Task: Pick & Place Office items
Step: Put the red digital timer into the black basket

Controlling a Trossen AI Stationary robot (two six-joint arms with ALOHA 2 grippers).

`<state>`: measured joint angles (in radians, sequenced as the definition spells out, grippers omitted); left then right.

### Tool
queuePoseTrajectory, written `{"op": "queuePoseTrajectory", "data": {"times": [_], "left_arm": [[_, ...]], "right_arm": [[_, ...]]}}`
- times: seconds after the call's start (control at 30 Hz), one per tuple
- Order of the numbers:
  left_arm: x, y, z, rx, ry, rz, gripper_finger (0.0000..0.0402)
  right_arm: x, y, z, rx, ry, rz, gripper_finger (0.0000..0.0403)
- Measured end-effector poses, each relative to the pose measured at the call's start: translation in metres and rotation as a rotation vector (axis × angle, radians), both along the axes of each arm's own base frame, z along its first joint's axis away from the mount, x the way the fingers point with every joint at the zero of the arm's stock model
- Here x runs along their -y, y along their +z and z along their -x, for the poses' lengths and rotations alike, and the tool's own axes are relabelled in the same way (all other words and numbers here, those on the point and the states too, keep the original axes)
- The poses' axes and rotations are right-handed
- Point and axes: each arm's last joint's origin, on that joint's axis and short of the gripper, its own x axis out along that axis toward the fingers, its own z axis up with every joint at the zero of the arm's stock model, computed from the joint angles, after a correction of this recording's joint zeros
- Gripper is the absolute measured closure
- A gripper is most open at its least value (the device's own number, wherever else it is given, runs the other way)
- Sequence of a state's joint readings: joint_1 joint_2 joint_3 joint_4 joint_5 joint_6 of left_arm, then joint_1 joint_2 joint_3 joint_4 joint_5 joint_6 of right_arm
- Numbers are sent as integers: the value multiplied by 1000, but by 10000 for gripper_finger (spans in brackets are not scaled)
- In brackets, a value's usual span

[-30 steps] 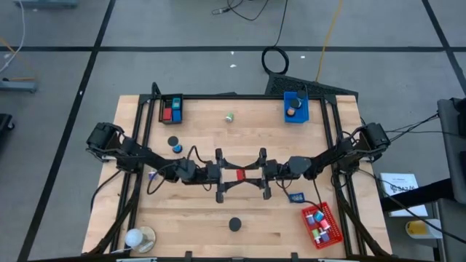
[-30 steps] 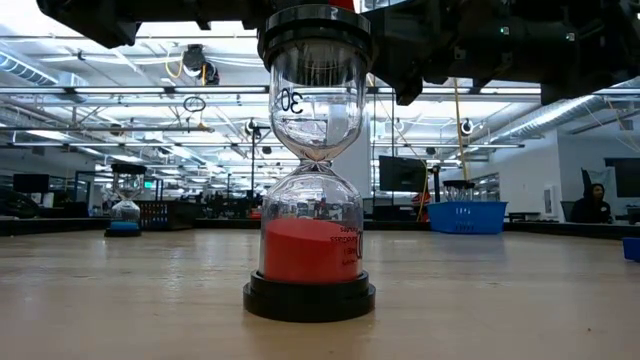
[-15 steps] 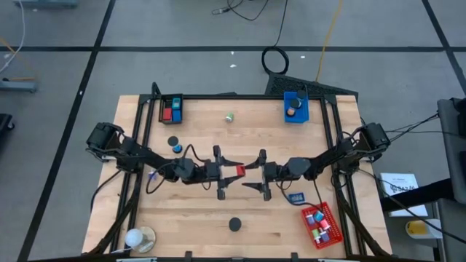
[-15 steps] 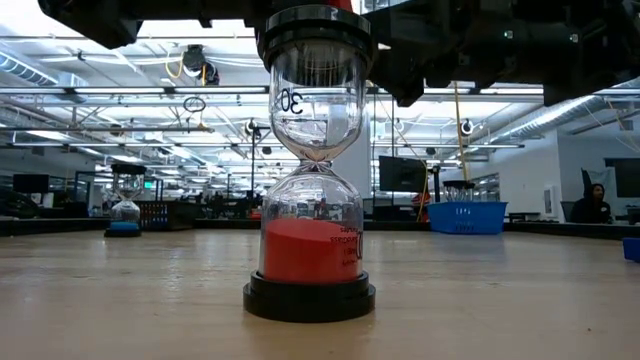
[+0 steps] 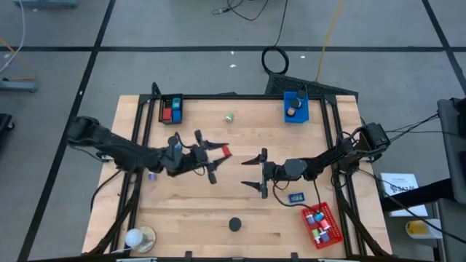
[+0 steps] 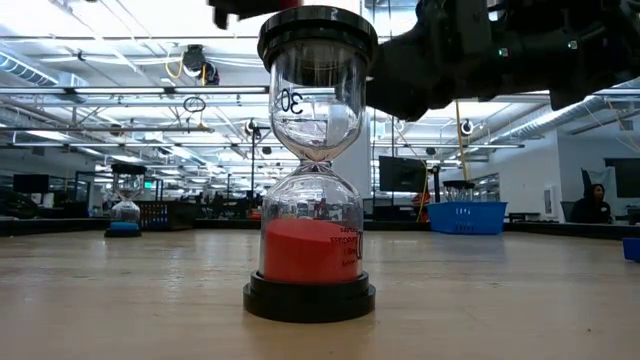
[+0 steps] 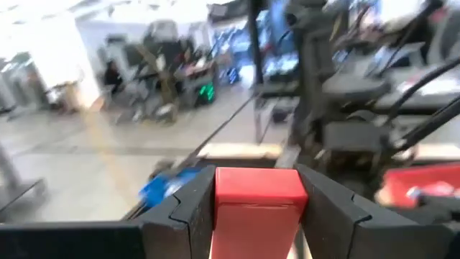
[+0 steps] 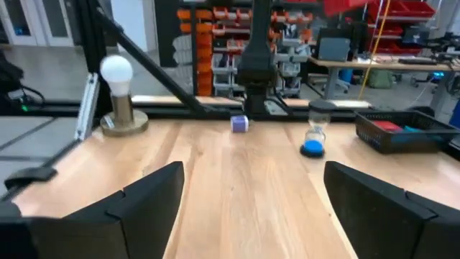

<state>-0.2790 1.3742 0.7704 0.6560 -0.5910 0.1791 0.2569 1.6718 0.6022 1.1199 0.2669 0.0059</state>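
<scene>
The left gripper [image 5: 216, 156] is closed on a small red block [image 5: 225, 151], which sits squarely between its two dark fingers [image 7: 188, 208] in the left wrist view and is held above the bench [image 5: 218, 211], left of centre. The right gripper [image 5: 259, 172] stands spread wide and holds nothing, its fingers [image 8: 144, 194] well apart over bare wood near the bench's middle; the red block lies to its left, clear of it. Around them on the bench stand a red-sand hourglass [image 6: 312, 170], a small blue hourglass [image 8: 313, 137], a purple item [image 8: 239, 124], a black tray [image 5: 172, 108], a blue tray [image 5: 295, 107], and a red tray [image 5: 320, 224] holding several small items.
</scene>
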Motion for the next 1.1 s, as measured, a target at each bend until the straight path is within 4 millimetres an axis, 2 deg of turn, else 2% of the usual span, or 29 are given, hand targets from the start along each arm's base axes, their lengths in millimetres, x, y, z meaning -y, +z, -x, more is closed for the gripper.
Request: {"op": "queuePoseTrajectory", "data": {"times": [0.13, 0.27, 0.37, 0.47, 0.57, 0.63, 0.73, 0.9, 1.0, 1.1], "left_arm": [[-13, 18, 32, -88, 111, 50, 236], [-37, 32, 76, -135, 270, 183, 236], [-61, 35, 110, -138, 366, 359, 236], [-86, 26, 130, -203, 492, 477, 236], [-110, 17, 140, -263, 639, 534, 236], [-128, 13, 139, -294, 703, 557, 236], [-162, 4, 136, -318, 815, 583, 236], [-221, -24, 147, -387, 979, 751, 236], [-244, -41, 155, -439, 1055, 819, 236], [-258, -55, 155, -484, 1112, 827, 236]], "right_arm": [[3, -5, 0, -46, -89, 17, 100], [5, -10, 1, -103, -178, 43, 141], [7, -11, 1, -112, -182, 54, 181], [8, -9, 1, -94, -184, 57, 221], [8, -7, 0, -70, -185, 61, 255], [8, -5, 0, -56, -184, 71, 275], [8, -4, 0, -43, -183, 74, 298], [7, -4, 0, -42, -178, 73, 325], [7, -4, 0, -48, -177, 76, 336], [7, -4, 0, -50, -176, 87, 345]]}}
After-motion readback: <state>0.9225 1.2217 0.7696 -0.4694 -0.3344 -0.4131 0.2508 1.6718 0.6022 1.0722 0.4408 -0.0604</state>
